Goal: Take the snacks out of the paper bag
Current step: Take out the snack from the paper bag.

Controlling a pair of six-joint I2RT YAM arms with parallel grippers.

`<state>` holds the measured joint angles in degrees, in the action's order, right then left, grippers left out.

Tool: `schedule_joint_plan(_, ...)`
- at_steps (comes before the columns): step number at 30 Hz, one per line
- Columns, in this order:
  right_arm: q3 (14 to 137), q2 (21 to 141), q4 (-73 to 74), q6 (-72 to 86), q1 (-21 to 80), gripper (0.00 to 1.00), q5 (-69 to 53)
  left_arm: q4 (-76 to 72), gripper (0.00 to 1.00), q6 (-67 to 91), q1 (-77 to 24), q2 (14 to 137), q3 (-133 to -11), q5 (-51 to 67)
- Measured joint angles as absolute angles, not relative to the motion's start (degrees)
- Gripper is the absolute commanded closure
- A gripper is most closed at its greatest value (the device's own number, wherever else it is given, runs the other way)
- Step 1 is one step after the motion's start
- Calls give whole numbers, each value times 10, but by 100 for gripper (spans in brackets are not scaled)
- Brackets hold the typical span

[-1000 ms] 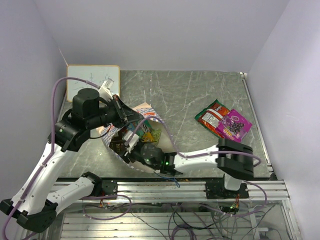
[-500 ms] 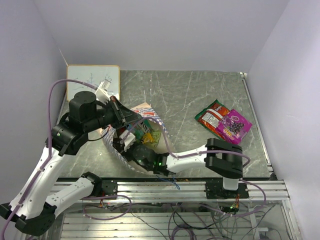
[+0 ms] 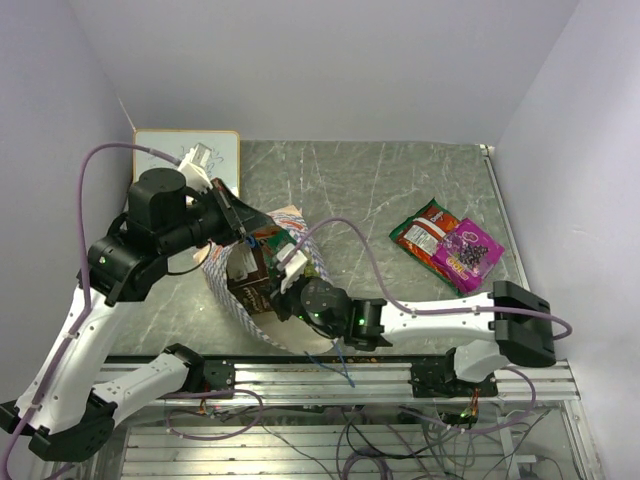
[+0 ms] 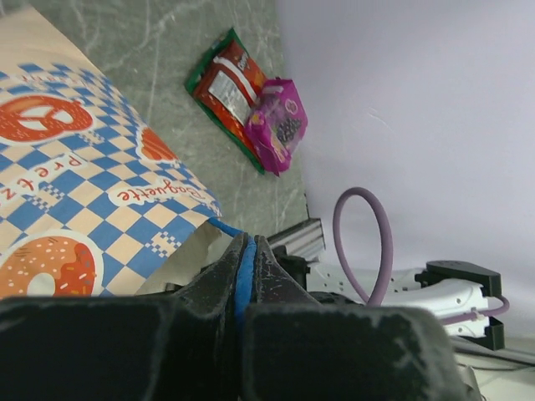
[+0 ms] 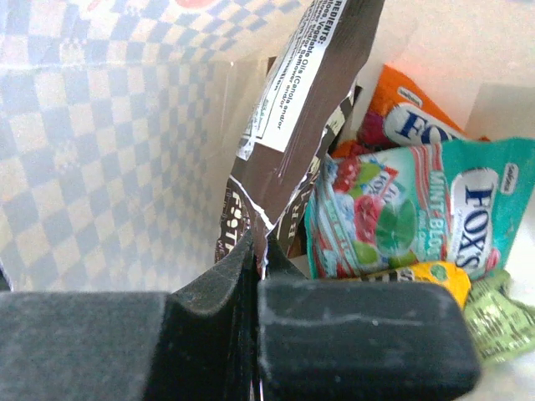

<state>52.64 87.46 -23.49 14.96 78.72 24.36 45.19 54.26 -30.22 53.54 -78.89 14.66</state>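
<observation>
Left end effector is clamped on the blue cord handle of the paper bag, at the bag's upper edge. Right end effector is inside the bag's mouth, jaws pinched together on the lower corner of a brown packet with a white label, which stands tilted above the other contents. Beside it in the bag lie a teal candy packet and an orange packet. Well to the right of the bag, on the table, a purple packet overlaps a red-and-green packet.
</observation>
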Motion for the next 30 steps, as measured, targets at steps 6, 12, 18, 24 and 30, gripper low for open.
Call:
schedule_joint_plan(6, 507, 814, -170, 213, 787, 100, 253, 497, 93, 519, -302, 554, -836, 101)
schedule_joint_plan(12, 519, 764, -99, 232, 787, 100, 255, 509, 93, 521, -302, 554, -836, 74)
schedule_joint_plan(18, 595, 727, -3, 221, 787, 100, 239, 503, 93, 530, -302, 551, -828, 72)
schedule_joint_plan(24, 655, 675, 90, 230, 788, 100, 192, 510, 93, 530, -302, 553, -836, 60)
schedule_joint_plan(30, 755, 673, 217, 231, 788, 100, 149, 528, 93, 524, -302, 555, -858, 38)
